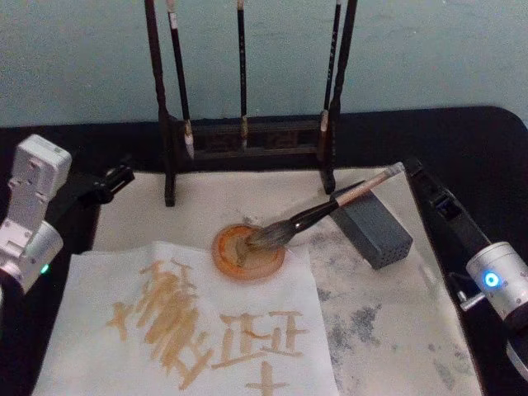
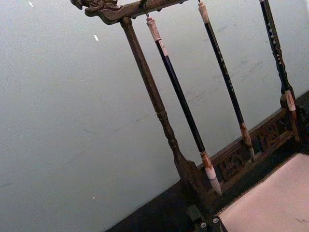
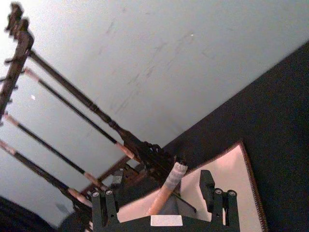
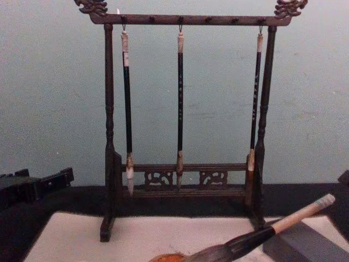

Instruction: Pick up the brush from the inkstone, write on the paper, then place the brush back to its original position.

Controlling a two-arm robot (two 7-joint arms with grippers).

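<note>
- Right hand [image 3: 155, 191] sits at the far right of the tabletop, its fingers [image 3: 207, 186] spread wide on either side of the brush's pale handle end, gripping nothing.
- The brush [image 1: 305, 221] lies tilted, bristles in the orange inkstone [image 1: 224, 257], shaft propped on the grey block [image 1: 375, 227].
- The paper [image 1: 99, 330], marked with tan strokes, lies just beside the inkstone.
- Left hand [image 1: 115, 177] rests at the mat's left edge; its grip I can't tell.

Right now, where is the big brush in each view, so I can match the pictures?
Head view: brush at centre right, bristles in the orange dish, handle on the grey block.
Chest view: bottom right, slanting up.
Right wrist view: handle tip between the open fingers of the right pincer.
Left wrist view: the wooden stand with thin brushes.
Shared landmark: that stand.
</note>
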